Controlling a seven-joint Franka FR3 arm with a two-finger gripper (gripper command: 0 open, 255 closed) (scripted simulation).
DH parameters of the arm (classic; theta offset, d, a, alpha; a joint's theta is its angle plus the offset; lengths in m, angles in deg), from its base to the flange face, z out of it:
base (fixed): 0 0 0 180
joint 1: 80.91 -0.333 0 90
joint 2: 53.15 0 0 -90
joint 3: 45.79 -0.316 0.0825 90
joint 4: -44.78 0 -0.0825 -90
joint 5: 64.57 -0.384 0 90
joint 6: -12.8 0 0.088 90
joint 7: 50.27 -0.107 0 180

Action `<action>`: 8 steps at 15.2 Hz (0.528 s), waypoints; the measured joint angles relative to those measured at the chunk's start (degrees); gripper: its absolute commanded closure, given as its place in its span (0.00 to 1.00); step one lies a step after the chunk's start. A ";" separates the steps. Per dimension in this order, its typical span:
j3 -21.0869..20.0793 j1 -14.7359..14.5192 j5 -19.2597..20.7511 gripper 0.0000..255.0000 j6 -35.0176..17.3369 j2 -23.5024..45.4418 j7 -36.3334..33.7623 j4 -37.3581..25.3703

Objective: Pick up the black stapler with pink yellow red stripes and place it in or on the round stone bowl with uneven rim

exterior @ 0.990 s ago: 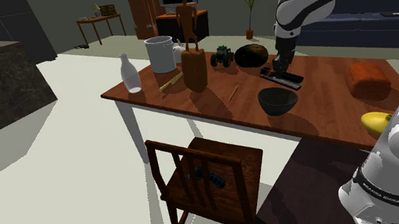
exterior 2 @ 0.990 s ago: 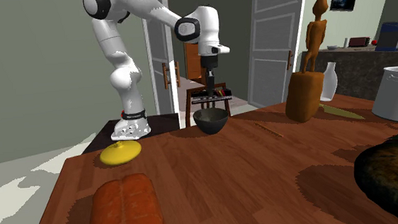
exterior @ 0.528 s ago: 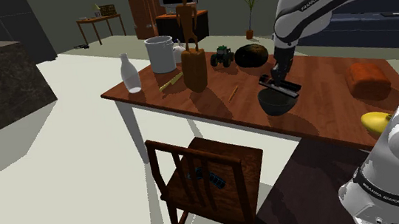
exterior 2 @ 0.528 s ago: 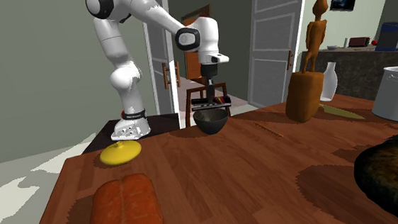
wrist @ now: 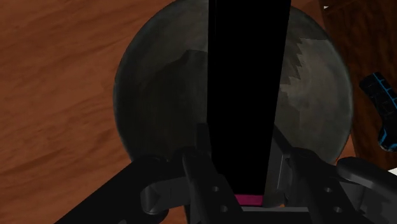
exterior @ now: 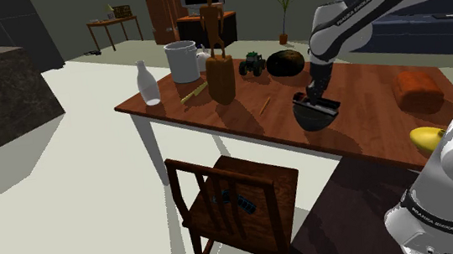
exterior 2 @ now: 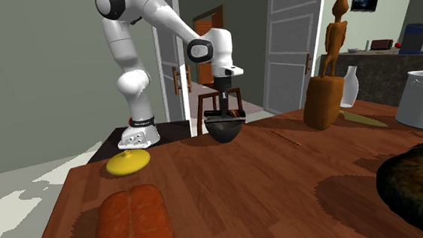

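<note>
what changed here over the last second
The gripper, still shut on the stapler, lowered it from higher above the bowl to close to the rim. The bowl, bottle and wooden figure stayed put.

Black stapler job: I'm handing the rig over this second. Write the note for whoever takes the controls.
Gripper: jaws shut on the black stapler with a pink stripe.
Stapler: held right over the round dark grey stone bowl with an uneven rim, which stands on the brown wooden table. Whether the stapler touches the rim cannot be told.
Done: stapler picked up and brought over the bowl.
Left: lower it if needed, open the jaws, lift the arm clear.
</note>
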 measured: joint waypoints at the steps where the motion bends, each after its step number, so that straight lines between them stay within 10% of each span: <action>1: -0.01 -0.02 0.00 1.00 -0.15 0.11 -0.06 0.17; 5: 0.02 -0.02 -0.05 1.00 -0.24 0.26 -0.02 0.23; 6: 0.00 -0.03 -0.06 0.00 -0.25 0.25 -0.02 0.24; 8: 0.00 -0.02 -0.04 0.00 -0.25 0.29 -0.05 0.31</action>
